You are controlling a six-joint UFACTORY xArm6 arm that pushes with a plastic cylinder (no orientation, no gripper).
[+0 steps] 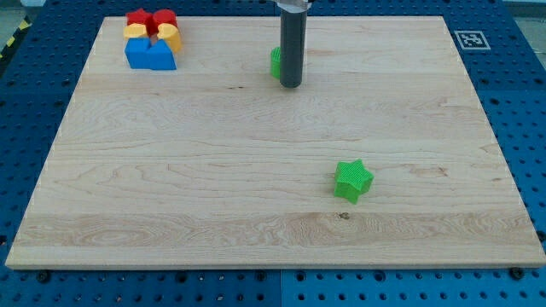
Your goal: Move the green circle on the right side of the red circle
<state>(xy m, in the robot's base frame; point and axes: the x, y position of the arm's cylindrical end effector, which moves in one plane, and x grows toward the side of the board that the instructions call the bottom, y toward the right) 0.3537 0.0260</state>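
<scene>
The green circle (275, 63) sits near the view's top centre, mostly hidden behind the dark rod. My tip (291, 85) rests on the board just to the right of and slightly below the green circle, touching or almost touching it. The red circle (165, 19) is in a tight cluster at the view's top left, far to the left of the green circle. A red star-like block (138, 17) sits just left of it.
The cluster also holds a yellow block (135, 31), a yellow heart-like block (171, 36) and a blue block (150, 55). A green star (353, 180) lies at the lower right. The wooden board (256, 213) sits on a blue pegboard.
</scene>
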